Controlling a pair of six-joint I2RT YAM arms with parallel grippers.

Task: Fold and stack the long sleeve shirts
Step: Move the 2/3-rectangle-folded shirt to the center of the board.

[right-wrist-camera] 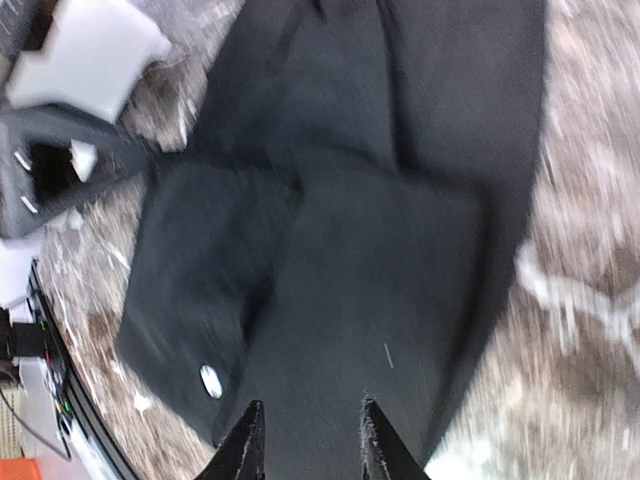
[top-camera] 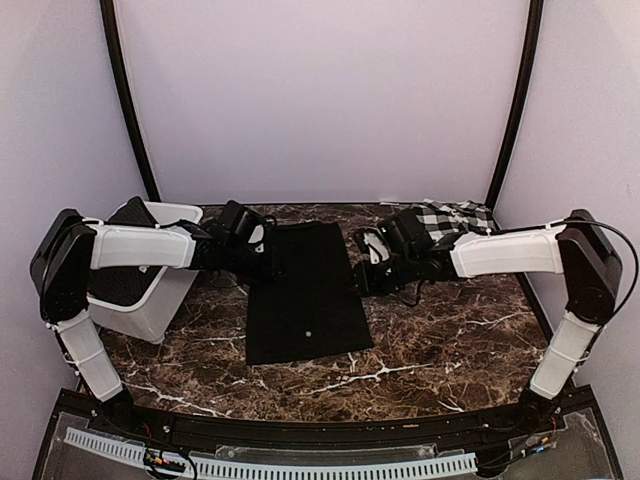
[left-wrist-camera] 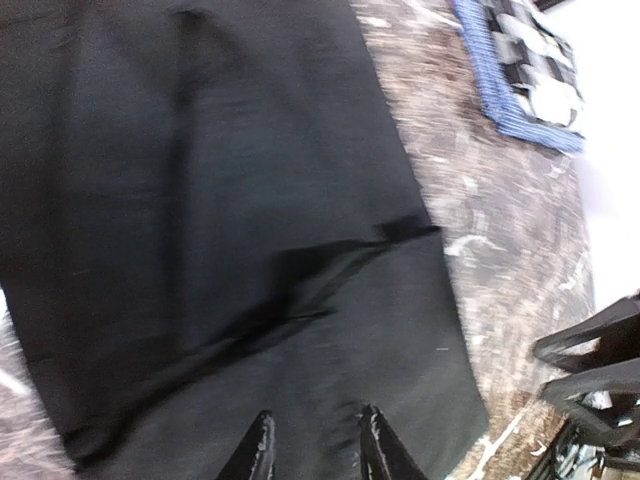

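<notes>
A robot lab test cell — a left arm (top-camera: 140,247) and a right arm (top-camera: 505,252) bolted at the near edge of a marble-patterned surface (top-camera: 450,340), enclosed by plain lilac backdrop panels (top-camera: 320,90) on curved black poles (top-camera: 128,100), with a slotted cable duct (top-camera: 300,465) along the front.

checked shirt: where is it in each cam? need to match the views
Top external: checked shirt lies at the far right of the table.
Left wrist: upper right corner, blue edge showing.
Right wrist: not in view.
Shared landmark: the black shirt laid flat mid-table, seen in all three views.
</notes>
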